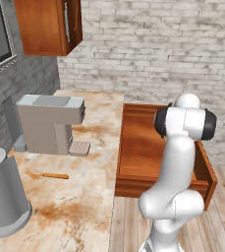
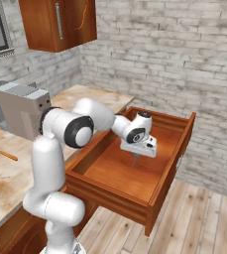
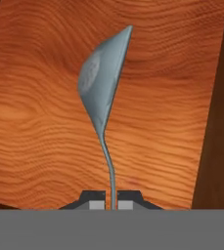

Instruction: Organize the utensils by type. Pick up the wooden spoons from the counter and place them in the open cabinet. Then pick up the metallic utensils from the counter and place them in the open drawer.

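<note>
Over the open drawer [image 2: 135,173], a metal spoon [image 3: 101,93] pinched by its handle in the closed gripper [image 3: 111,200], bowl pointing down at the wood bottom. On the counter [image 1: 79,206], one wooden fork [image 1: 47,174] near the coffee machine [image 1: 50,123].

**Two base cameras flank the arm, one rides the hand**

The left base view looks forward and down from behind the arm's left, over the counter [image 1: 84,197] toward the brick wall, with the arm at lower right. The right base view looks from behind the arm's right, more across the open drawer [image 2: 135,178], with the arm at lower left. Both take in the same counter, drawer, coffee machine [image 1: 50,123] and wall cabinet [image 1: 47,27] from middle distance. The hand view sits very close above the drawer's wood bottom, looking straight along the gripper [image 3: 111,200].
</note>
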